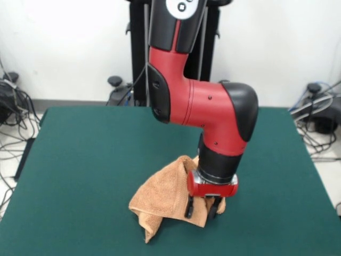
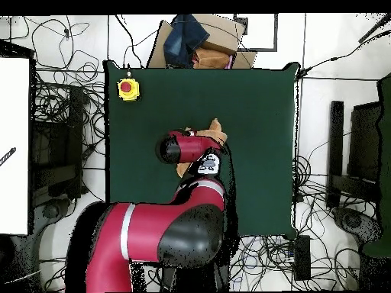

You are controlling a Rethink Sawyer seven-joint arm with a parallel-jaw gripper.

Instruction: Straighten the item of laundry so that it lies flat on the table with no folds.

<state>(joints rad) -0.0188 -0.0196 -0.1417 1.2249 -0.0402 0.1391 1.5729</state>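
The light orange-tan towel [image 1: 162, 197] is bunched in a crumpled heap on the green table [image 1: 80, 160], near the middle. One end is raised beside the wrist and a corner droops at the lower left. My gripper [image 1: 201, 209] points straight down into the towel's right side, with its black fingers [image 1: 188, 208] closed on the cloth. In the overhead view the arm covers the gripper, and only a small part of the towel [image 2: 217, 130] shows past the arm on the table [image 2: 260, 114].
A yellow box with a red button [image 2: 127, 89] sits on a table corner. A cardboard box with dark cloth [image 2: 200, 40] lies beyond the table's far edge. Cables run across the floor around the table.
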